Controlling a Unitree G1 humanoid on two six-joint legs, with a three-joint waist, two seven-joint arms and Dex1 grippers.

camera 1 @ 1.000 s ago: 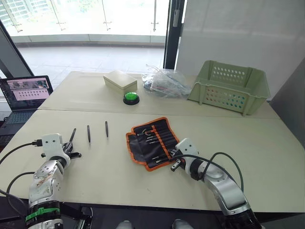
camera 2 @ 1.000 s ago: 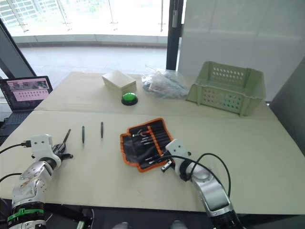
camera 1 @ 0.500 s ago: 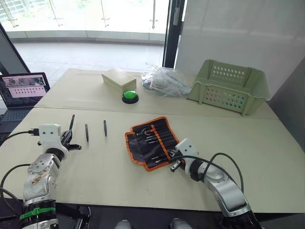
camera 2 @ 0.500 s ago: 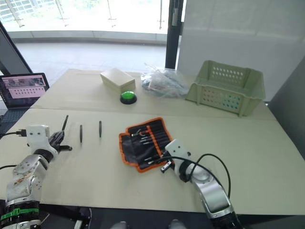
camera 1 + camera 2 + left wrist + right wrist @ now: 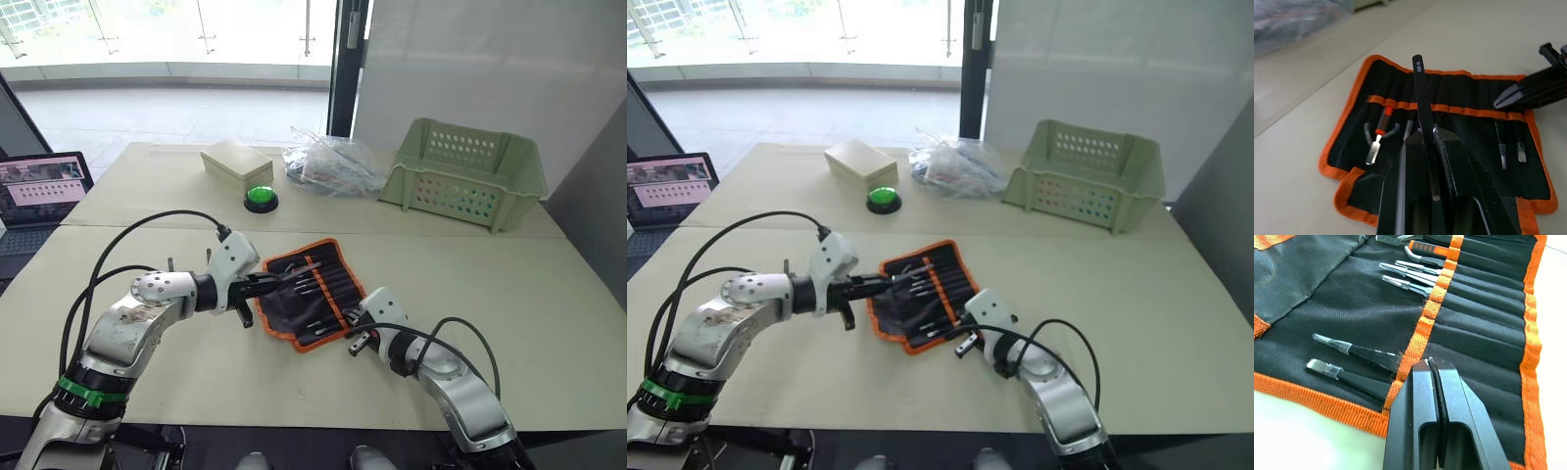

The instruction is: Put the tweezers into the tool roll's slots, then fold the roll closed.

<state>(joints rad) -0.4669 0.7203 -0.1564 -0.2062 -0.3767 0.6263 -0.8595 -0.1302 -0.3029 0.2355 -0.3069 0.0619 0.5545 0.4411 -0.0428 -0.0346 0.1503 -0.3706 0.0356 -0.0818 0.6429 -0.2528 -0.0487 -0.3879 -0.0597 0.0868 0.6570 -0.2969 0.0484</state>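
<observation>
gripping one of the tweezers (image 5: 1422, 105), left gripper (image 5: 1426, 142) hovers over tool roll (image 5: 312, 290); right gripper (image 5: 1432, 366) closed.

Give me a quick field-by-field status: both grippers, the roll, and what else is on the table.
left gripper: shut on a black tweezer, held over the tool roll
right gripper: shut, empty, tips at the roll's near edge by the orange strip
tool roll: open flat, not folded
slots: several tools already in, some pockets free
table: green basket, green button, beige box, plastic bag
</observation>
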